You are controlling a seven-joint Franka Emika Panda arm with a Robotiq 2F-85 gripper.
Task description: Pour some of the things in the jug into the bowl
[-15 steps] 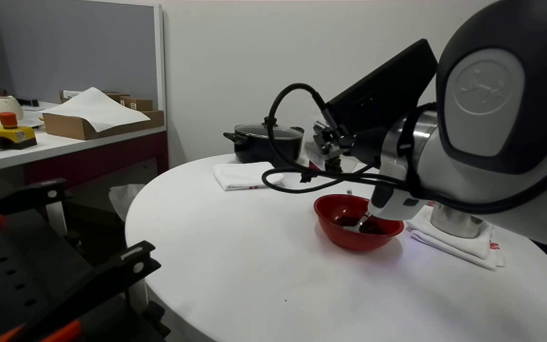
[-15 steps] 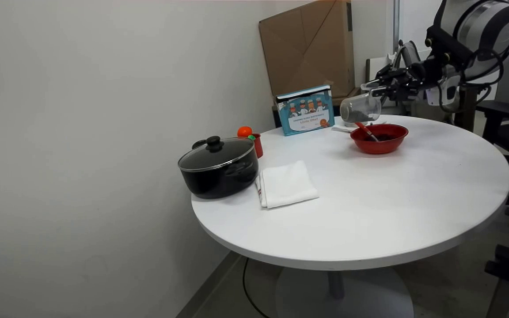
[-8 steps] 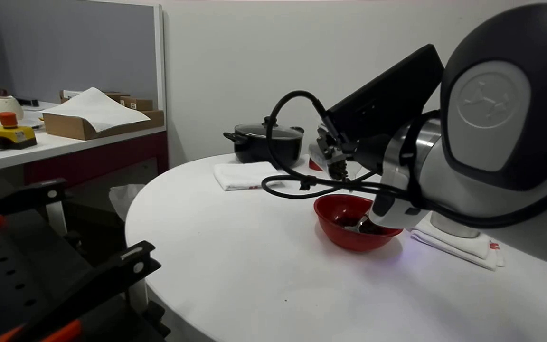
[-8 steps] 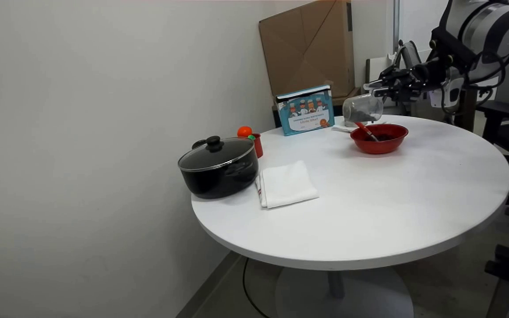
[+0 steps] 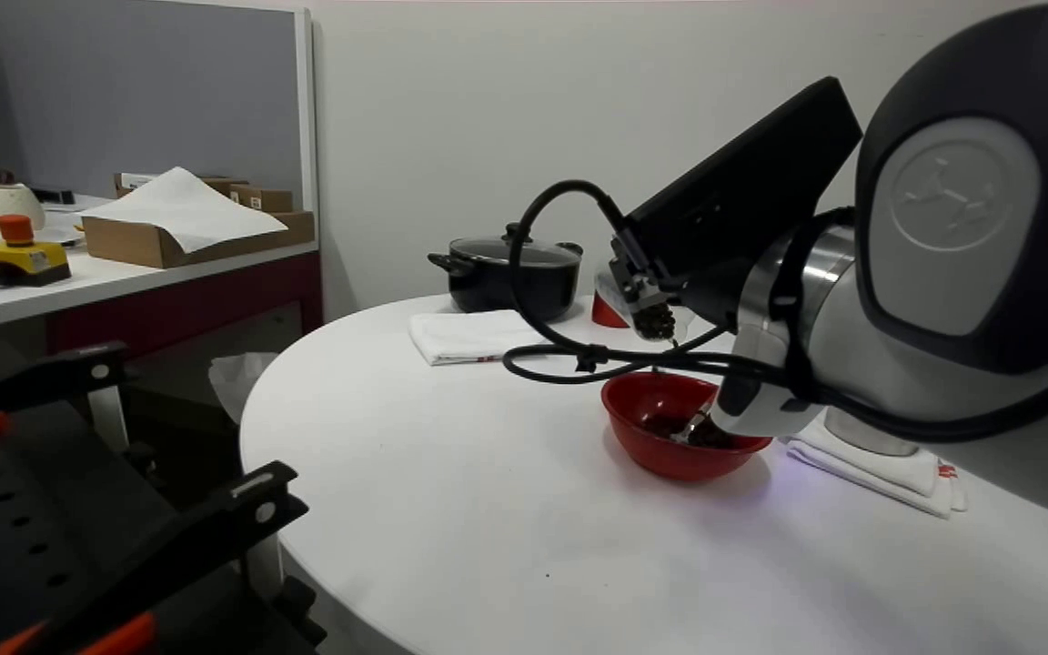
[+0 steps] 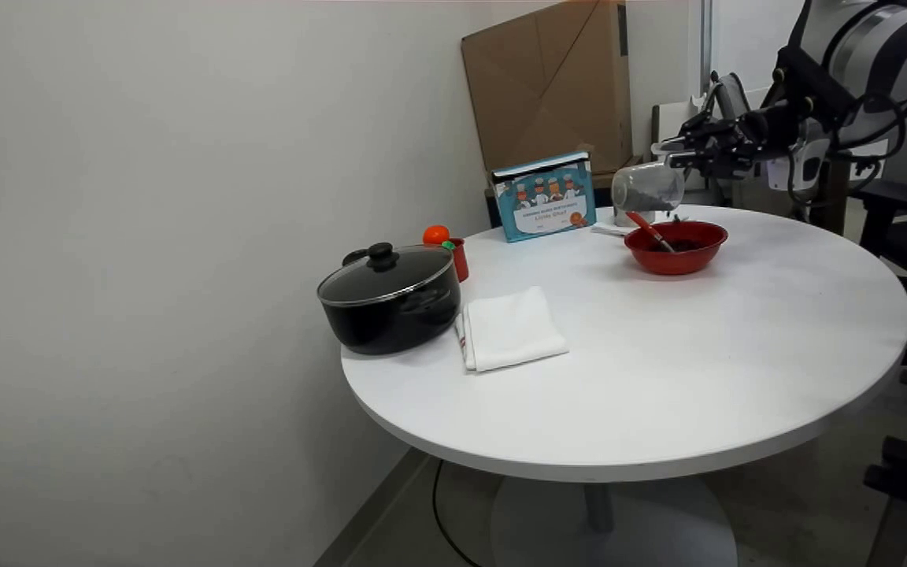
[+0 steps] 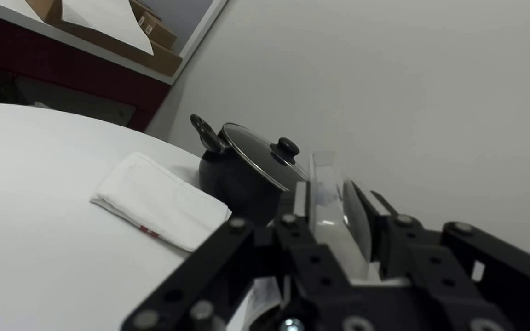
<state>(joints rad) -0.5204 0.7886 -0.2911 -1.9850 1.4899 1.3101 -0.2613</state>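
Observation:
My gripper (image 6: 678,153) is shut on the handle of the see-through jug (image 6: 642,183). The clear handle (image 7: 327,184) shows between my fingers in the wrist view. The jug lies tipped on its side above the red bowl (image 6: 674,264), apart from it, its mouth toward the arm and slightly down. Dark things (image 5: 654,321) gather at its mouth, and a few dark bits fall below it in both exterior views. The bowl (image 5: 670,461) stands upright with dark matter inside. A utensil with a red handle (image 6: 642,224) leans in it. The jug is partly hidden by my gripper and cable in an exterior view.
A black lidded pot (image 6: 390,315) and a folded white towel (image 6: 510,331) stand near the wall side. A small red cup (image 6: 460,261) and a blue pouch (image 6: 544,201) are behind. A metal pot (image 5: 865,435) sits on another towel (image 5: 897,478) beside the bowl, partly hidden by the arm.
My gripper and the jug have shifted slightly toward the arm's base side, and the jug's mouth is tipped lower. More dark bits fall from it toward the bowl.

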